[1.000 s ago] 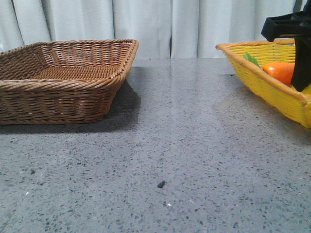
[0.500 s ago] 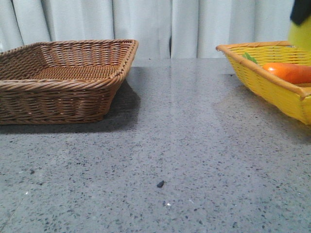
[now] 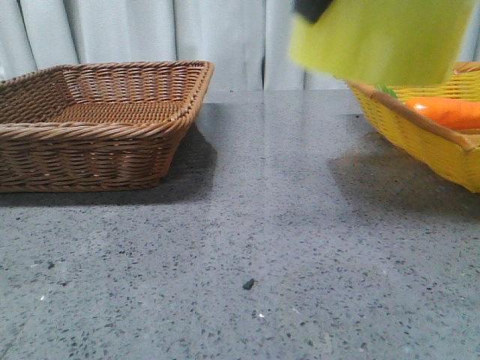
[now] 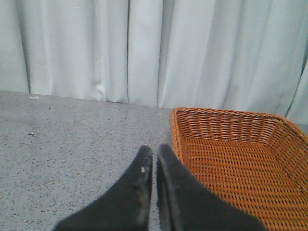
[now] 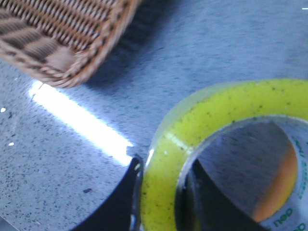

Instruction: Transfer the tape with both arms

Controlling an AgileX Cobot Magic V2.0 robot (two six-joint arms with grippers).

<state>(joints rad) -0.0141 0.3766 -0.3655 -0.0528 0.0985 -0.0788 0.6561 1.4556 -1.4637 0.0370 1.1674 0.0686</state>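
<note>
The tape (image 3: pixel 386 39), a wide yellow roll, hangs in the air at the top right of the front view, above the near rim of the yellow basket (image 3: pixel 420 139). My right gripper (image 5: pixel 161 192) is shut on the tape (image 5: pixel 221 120), one finger outside the wall and one inside the white core with green print. Only a dark bit of that gripper (image 3: pixel 311 9) shows in the front view. My left gripper (image 4: pixel 154 156) is shut and empty, held above the table beside the brown wicker basket (image 4: pixel 231 159).
The brown wicker basket (image 3: pixel 97 124) stands at the left rear of the grey speckled table. An orange carrot-like toy (image 3: pixel 446 112) lies in the yellow basket. A small dark speck (image 3: pixel 248 284) lies on the table near the front. White curtains hang behind.
The tape has risen out of the yellow basket and moved left, from the top right corner to over the basket's near rim. The right arm's black parts have mostly left the front view.
</note>
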